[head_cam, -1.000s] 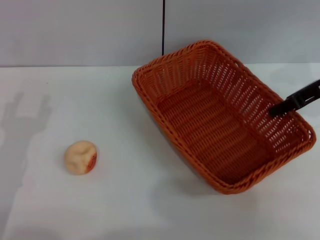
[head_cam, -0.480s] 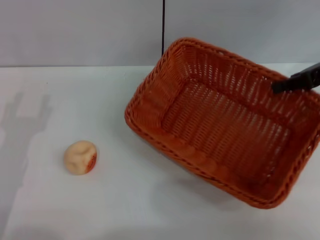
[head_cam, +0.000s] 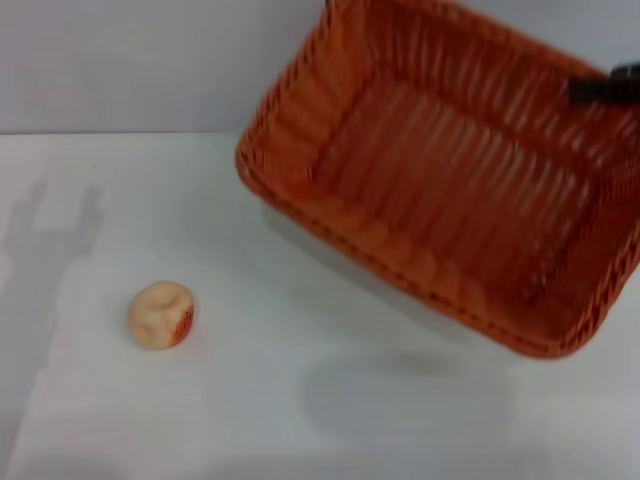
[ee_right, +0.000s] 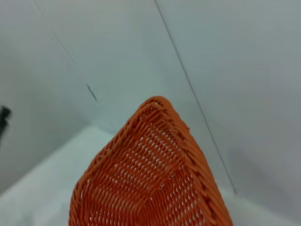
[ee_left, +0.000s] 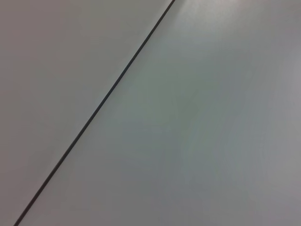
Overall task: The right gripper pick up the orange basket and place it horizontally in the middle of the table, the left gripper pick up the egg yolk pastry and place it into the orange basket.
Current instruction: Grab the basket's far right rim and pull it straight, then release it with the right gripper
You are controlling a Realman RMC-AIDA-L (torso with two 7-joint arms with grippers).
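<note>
The orange basket [head_cam: 440, 170] hangs tilted above the right half of the white table [head_cam: 250, 400], its open side facing me, with a faint shadow beneath it. My right gripper [head_cam: 602, 87] is shut on its far right rim, and only a short black piece of it shows. The right wrist view looks along the basket [ee_right: 150, 183] toward the wall. The egg yolk pastry [head_cam: 161, 314] sits alone on the table at the front left, well apart from the basket. My left gripper is out of view; the left wrist view shows only grey wall.
A pale grey wall with a thin dark vertical seam [head_cam: 326, 55] backs the table. An arm's shadow [head_cam: 50, 230] falls on the table's left side. Bare tabletop lies between the pastry and the basket.
The basket has risen off the table, swung up and toward the back, and tilted more steeply with the right gripper. The pastry has not moved.
</note>
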